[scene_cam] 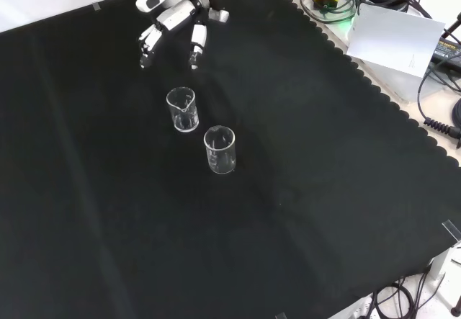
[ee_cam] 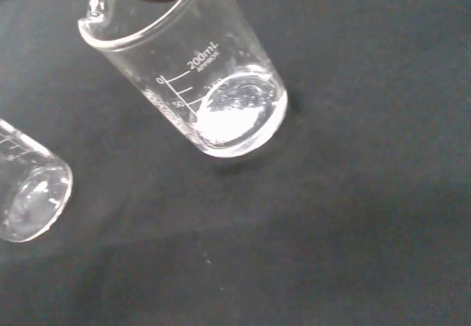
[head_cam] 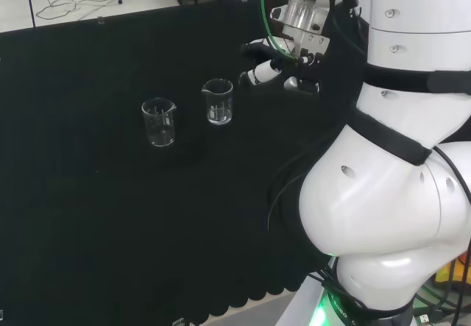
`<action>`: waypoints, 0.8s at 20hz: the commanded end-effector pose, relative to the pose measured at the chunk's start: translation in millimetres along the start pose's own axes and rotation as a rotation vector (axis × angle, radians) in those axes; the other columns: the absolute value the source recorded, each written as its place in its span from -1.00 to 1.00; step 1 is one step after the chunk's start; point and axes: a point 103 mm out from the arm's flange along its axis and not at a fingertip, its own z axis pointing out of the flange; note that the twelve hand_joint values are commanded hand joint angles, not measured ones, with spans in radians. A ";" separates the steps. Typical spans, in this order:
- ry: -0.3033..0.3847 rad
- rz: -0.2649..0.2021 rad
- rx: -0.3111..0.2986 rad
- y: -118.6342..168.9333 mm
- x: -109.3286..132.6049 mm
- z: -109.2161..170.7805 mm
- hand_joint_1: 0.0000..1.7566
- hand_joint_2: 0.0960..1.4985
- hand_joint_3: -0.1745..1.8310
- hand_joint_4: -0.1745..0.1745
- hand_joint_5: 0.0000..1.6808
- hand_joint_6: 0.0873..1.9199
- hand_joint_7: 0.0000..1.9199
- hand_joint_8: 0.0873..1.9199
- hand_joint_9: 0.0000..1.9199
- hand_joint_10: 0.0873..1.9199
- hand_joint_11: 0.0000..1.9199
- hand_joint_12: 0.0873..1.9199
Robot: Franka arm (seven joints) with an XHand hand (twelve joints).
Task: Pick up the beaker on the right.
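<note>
Beaker number 1 [head_cam: 218, 101], the one nearer the hand [head_cam: 274, 67], stands upright on the black cloth [head_cam: 88, 230] just beyond the fingertips, untouched. In the head view we see it to the left of the hand, its spout turned away from the arm. In the front view the same beaker [scene_cam: 183, 109] sits directly below the fingers [scene_cam: 197, 45], which hang above the cloth and point down toward it. We see the hand open, its fingers spread and only slightly bent, holding nothing. From the wrist view the beaker [ee_cam: 195, 76] is close and large, clear glass with printed graduation marks on its wall and nothing inside that we can make out. Beaker number 2 [head_cam: 159, 122] stands farther from the hand, just past the first, the 2 apart and not touching; in the front view it [scene_cam: 220, 149] lies lower and slightly right of the first. It too is upright, with its base [ee_cam: 29, 201] showing in the wrist view.
</note>
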 end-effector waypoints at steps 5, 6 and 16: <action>0.076 -0.085 -0.013 0.5 -0.3 24.4 -0.07 0.11 -1.00 -0.19 -0.53 -1.00 -0.80 -0.42 -0.67 -0.36 -1.00 0.43; 0.080 -0.090 -0.012 1.1 -0.2 27.8 -0.07 0.10 -1.00 -0.20 -0.54 -1.00 -0.80 -0.41 -0.66 -0.36 -1.00 0.43; 0.143 -0.120 -0.009 14.2 -4.2 50.1 -0.07 0.09 -1.00 -0.33 -0.51 -1.00 -0.72 -0.36 -0.62 -0.35 -1.00 0.43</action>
